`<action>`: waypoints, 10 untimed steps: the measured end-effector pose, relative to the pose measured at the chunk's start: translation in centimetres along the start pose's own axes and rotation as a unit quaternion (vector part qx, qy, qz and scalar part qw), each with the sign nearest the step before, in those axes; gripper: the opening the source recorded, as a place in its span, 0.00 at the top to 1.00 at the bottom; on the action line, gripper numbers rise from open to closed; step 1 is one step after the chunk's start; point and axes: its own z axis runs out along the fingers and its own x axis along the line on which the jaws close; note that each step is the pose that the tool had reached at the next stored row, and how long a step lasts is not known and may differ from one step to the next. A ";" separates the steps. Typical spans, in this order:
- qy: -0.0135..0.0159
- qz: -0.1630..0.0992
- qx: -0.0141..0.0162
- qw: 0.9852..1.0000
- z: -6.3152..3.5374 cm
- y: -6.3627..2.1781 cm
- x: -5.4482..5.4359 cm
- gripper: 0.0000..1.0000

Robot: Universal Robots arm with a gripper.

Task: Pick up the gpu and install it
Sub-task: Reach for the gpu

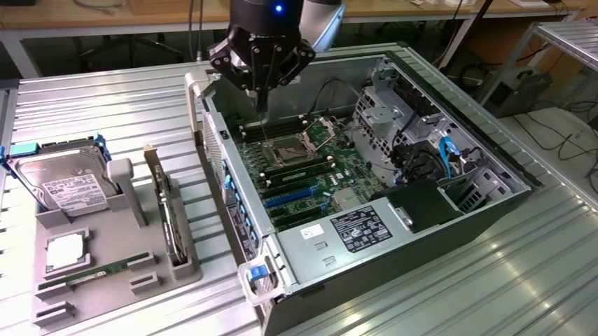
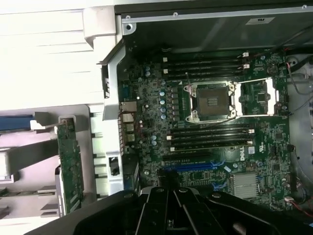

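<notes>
1. Open dark metal computer case [image 1: 421,280] lies on ribbed metal worktop [image 1: 112,105], exterior view's right.
2. Grey plastic tray [image 1: 117,245] beside it, left.
3. Thin dark gpu card [image 1: 171,224] stands on edge in tray, nearest case.
4. Black hand [image 1: 262,105] above case interior.

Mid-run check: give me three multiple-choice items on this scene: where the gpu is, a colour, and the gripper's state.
1. Where is the gpu?
A) on edge in the grey tray beside the case
B) plugged in inside the case
C) flat on top of the case

2. The long expansion slots on the motherboard are:
A) red
B) yellow
C) blue

3. The gripper is:
A) open around the gpu
B) shut and empty over the open case
C) open and empty

Answers: A, the card stands in the tray; C, they show blue against the green board; B, it is closed, nothing in it.
</notes>
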 end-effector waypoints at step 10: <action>0.000 0.000 0.000 1.000 -0.06 -2.14 5.0 0.89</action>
